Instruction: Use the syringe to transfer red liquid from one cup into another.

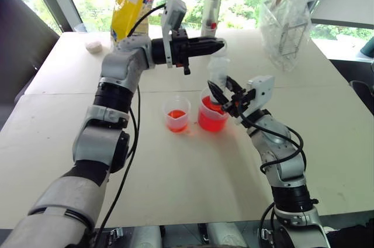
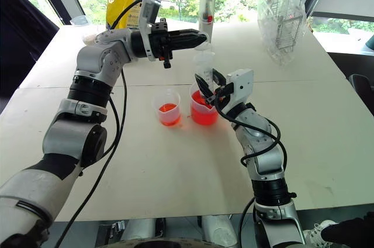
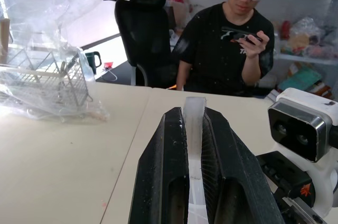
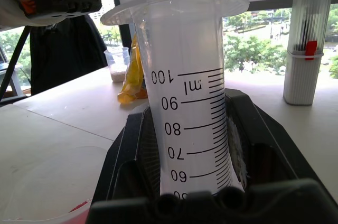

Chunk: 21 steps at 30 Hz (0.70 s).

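My left arm reaches up and across the table, elbow bent, wrist turned so my left gripper (image 1: 220, 44) points sideways toward my right, about level. Its two black fingers (image 3: 163, 182) are pressed close together, pinching something thin and clear between them. My right arm comes up from low on my right side, forearm angled in toward the middle. My right gripper (image 1: 224, 93) tilts slightly upward, its black fingers (image 4: 127, 160) clamped against a clear tube.
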Each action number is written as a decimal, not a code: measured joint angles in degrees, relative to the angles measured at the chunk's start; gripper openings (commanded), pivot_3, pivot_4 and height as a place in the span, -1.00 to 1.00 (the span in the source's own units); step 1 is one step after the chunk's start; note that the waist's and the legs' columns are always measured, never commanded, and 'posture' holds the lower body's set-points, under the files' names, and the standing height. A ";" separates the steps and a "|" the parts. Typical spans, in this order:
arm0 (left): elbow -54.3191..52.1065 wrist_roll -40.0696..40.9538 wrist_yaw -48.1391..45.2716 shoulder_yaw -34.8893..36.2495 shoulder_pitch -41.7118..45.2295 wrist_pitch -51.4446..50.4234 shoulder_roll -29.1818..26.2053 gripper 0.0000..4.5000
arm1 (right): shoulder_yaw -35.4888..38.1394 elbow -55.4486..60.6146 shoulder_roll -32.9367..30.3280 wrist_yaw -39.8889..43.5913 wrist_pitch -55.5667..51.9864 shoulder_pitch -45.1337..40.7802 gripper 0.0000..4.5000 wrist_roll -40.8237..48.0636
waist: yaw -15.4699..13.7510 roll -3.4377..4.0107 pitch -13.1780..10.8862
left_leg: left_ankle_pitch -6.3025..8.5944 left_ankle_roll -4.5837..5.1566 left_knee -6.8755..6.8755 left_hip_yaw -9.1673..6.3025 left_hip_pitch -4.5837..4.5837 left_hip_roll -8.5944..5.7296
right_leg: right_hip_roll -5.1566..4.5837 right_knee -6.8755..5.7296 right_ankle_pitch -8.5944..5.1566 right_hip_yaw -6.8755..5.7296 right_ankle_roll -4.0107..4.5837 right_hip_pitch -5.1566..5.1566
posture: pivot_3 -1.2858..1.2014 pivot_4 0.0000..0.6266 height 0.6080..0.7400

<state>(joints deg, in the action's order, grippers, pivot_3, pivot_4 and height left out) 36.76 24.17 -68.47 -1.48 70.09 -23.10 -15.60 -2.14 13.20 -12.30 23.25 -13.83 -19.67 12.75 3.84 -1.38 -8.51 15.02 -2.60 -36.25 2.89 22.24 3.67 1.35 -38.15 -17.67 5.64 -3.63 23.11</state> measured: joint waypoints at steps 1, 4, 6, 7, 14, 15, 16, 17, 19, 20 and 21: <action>0.17 0.00 0.00 0.02 0.02 0.05 0.00 -0.99 | 0.00 0.00 0.00 0.00 -0.05 -0.01 -0.40 0.00 | 0.00 0.00 0.00 | 0.00 0.00 0.00 0.00 0.00 0.00 | 0.00 0.00 0.00 0.00 0.00 0.00 | 0.03 -0.52 1.00; 0.37 0.00 0.02 0.04 0.04 0.24 0.00 -0.99 | 0.00 0.00 0.00 0.02 -0.25 -0.04 -0.40 0.00 | 0.00 0.00 0.00 | 0.00 0.00 0.00 0.00 0.00 0.00 | 0.00 0.00 0.00 0.00 0.00 0.00 | 0.03 -0.52 1.00; 0.40 0.00 0.02 0.07 0.07 0.38 0.00 -0.99 | 0.00 0.00 0.00 0.02 -0.32 -0.10 -0.40 0.00 | 0.00 0.00 0.00 | 0.00 0.00 0.00 0.00 0.00 0.00 | 0.00 0.00 0.00 0.00 0.00 0.00 | 0.03 -0.52 1.00; 0.43 0.00 0.03 0.08 0.10 0.50 0.00 -0.99 | 0.01 0.00 0.00 0.02 -0.34 -0.14 -0.40 0.00 | 0.00 0.00 0.00 | 0.00 0.00 0.00 0.00 0.00 0.00 | 0.00 0.00 0.00 0.00 0.00 0.00 | 0.03 -0.52 1.00; 0.60 0.00 0.09 0.15 0.41 1.06 -0.01 -0.99 | 0.17 0.00 -0.05 0.03 -0.55 -0.60 -0.40 0.06 | 0.00 0.00 0.00 | 0.00 0.00 0.00 0.01 0.00 0.00 | 0.00 0.00 0.00 0.00 0.00 0.00 | 0.03 -0.52 1.00; 0.60 0.00 0.14 0.16 0.41 1.07 -0.01 -0.99 | 0.21 0.00 -0.07 0.06 -0.65 -0.67 -0.40 0.11 | 0.00 0.00 0.00 | 0.00 0.00 0.00 0.00 0.00 0.00 | 0.00 -0.01 0.00 0.00 0.00 0.00 | 0.03 -0.52 1.00; 0.60 0.01 0.23 0.19 0.41 1.07 -0.01 -0.99 | 0.27 0.01 -0.08 0.08 -0.90 -0.84 -0.40 0.32 | 0.00 0.00 0.00 | 0.00 0.00 0.00 0.00 0.00 0.00 | 0.00 -0.01 0.00 0.00 0.00 0.00 | 0.03 -0.52 1.00; 0.60 0.02 0.32 0.27 0.41 1.07 -0.01 -0.99 | 0.31 0.01 -0.10 0.10 -1.11 -0.99 -0.40 0.50 | 0.01 0.00 0.00 | 0.00 0.00 0.00 0.00 0.00 0.00 | 0.00 -0.01 0.00 0.00 0.00 0.00 | 0.03 -0.52 1.00; 0.59 0.03 0.56 0.56 0.41 1.07 -0.02 -0.61 | 0.41 0.11 -0.14 0.15 -1.78 -1.39 -0.40 0.93 | 0.01 0.00 0.00 | 0.00 0.00 0.00 0.00 0.00 0.00 | 0.00 -0.01 0.00 0.00 0.00 0.00 | 0.03 -0.52 1.00; 0.56 0.04 1.26 0.84 0.41 1.12 -0.25 -0.50 | 0.49 0.26 -0.24 0.29 -2.18 -1.50 -0.40 1.14 | 0.05 0.00 0.00 | 0.00 0.00 0.00 -0.01 0.00 0.00 | 0.00 -0.01 0.00 0.00 0.00 0.00 | 0.03 -0.52 1.00; 0.54 0.04 1.66 1.03 0.40 1.12 -0.57 -0.29 | 0.47 0.46 -0.26 0.43 -2.31 -1.51 -0.40 1.29 | 0.06 0.00 0.00 | 0.00 0.00 0.00 -0.01 -0.01 0.00 | 0.00 -0.02 0.00 0.01 0.00 0.00 | 0.03 -0.52 1.00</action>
<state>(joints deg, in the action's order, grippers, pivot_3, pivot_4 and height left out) 37.30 24.22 -66.82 -0.45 70.49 -21.98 -16.16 -1.66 13.66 -12.57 23.69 -16.14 -21.18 14.04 3.90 -1.38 -8.51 15.02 -2.61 -36.25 2.88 22.23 3.68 1.35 -38.17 -17.67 5.64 -3.63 23.11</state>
